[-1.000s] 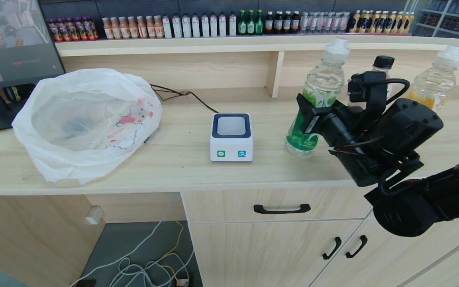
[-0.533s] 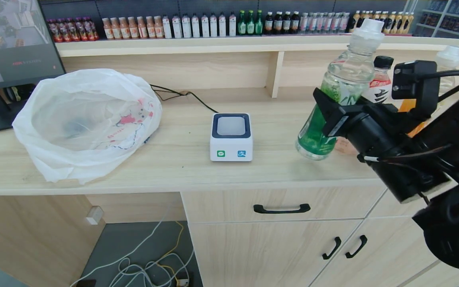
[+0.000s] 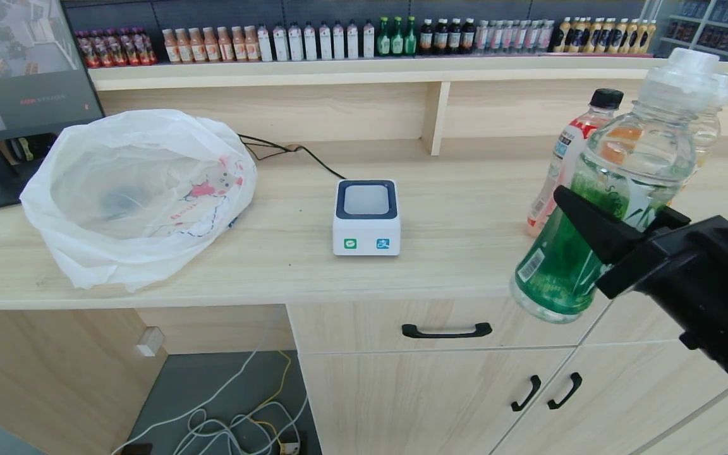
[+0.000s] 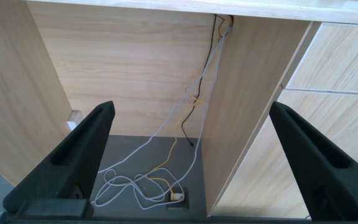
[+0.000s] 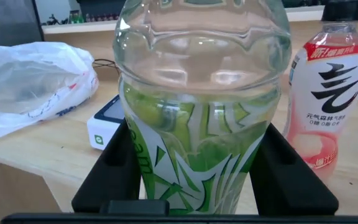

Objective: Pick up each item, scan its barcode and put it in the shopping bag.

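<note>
Green-labelled bottle, clamped in your right gripper, hangs well right of the scanner: carry it over with what looks like its barcode turned to face it, while your left gripper hangs low, fingers apart.

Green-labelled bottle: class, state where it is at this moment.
In the head view the green-labelled bottle is on the right, held off the counter in the right gripper, nearer the camera than the pink bottle and right of the scanner.
</note>
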